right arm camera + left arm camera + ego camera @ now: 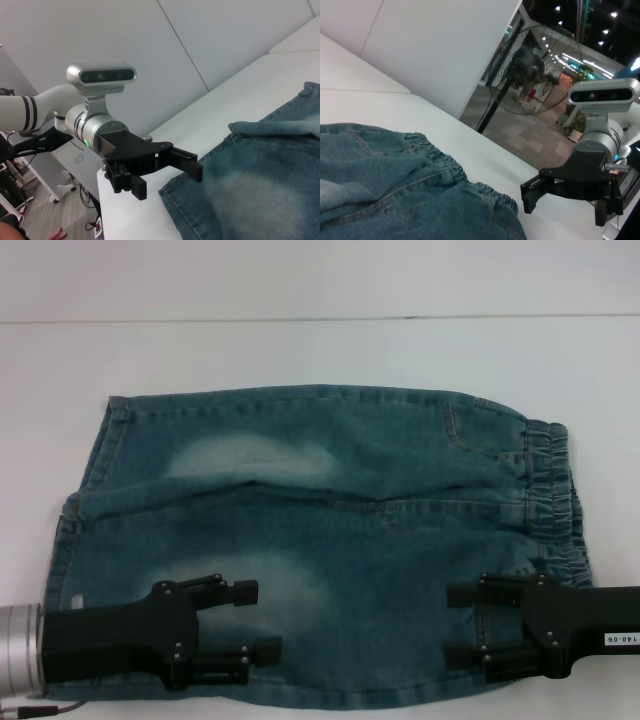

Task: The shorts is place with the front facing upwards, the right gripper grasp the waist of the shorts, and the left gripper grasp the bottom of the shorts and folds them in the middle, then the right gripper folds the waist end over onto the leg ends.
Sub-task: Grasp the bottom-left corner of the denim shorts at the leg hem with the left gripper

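Observation:
The shorts [330, 540] lie flat and front up on the white table, far larger than either gripper. The waist of the shorts [555, 490] is at the right, gathered and ruffled; the bottom of the shorts [70, 540], with both leg ends, is at the left. My left gripper [260, 620] is open over the near leg, fingers pointing right. My right gripper [453, 625] is open over the near side by the waist, fingers pointing left. The left wrist view shows the waistband [445, 162] and the right gripper [562, 205] beyond it. The right wrist view shows the left gripper [167, 180] at the hem [175, 210].
The white table [300, 350] reaches well past the shorts at the back and sides. Its near edge runs just beneath both arms. A standing fan [535, 70] is off the table, far behind the right arm.

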`<state>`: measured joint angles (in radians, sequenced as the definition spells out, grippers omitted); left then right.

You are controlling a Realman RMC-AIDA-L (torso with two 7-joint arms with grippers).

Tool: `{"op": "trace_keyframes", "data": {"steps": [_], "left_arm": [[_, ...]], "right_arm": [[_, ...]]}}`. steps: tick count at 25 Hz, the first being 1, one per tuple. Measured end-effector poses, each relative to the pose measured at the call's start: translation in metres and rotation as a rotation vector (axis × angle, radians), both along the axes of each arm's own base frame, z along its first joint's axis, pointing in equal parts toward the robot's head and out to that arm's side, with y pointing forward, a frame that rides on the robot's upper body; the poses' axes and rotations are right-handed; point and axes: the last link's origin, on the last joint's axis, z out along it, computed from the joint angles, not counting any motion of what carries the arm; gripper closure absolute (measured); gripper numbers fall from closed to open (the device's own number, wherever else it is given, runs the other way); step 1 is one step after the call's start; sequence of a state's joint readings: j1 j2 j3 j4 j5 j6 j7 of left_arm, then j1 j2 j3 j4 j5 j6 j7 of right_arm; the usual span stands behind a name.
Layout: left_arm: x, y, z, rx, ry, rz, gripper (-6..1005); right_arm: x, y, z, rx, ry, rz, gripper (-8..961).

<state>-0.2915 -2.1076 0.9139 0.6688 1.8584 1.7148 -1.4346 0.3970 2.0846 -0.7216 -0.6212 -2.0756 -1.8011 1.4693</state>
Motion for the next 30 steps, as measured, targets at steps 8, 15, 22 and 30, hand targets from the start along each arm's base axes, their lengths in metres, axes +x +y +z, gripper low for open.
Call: {"op": "trace_keyframes", "data": {"steps": [8,15,22,30], "left_arm": [[-0.001,0.0,0.001,0.003,0.004,0.003,116],[-0.002,0.0,0.002,0.004,0.001,0.003,116],[-0.019,-0.007,0.031,0.081,-0.011,0.057,119],[-0.06,-0.034,0.073,0.122,0.074,0.221,126]], "right_arm": [[0.0,0.0,0.0,0.0,-0.002,0.0,11],[0.0,0.0,0.0,0.013,0.012,-0.008,11],[0.0,0.001,-0.001,0.015,0.011,-0.01,11],[0.002,0.0,0.0,0.013,0.008,-0.019,11]]}}
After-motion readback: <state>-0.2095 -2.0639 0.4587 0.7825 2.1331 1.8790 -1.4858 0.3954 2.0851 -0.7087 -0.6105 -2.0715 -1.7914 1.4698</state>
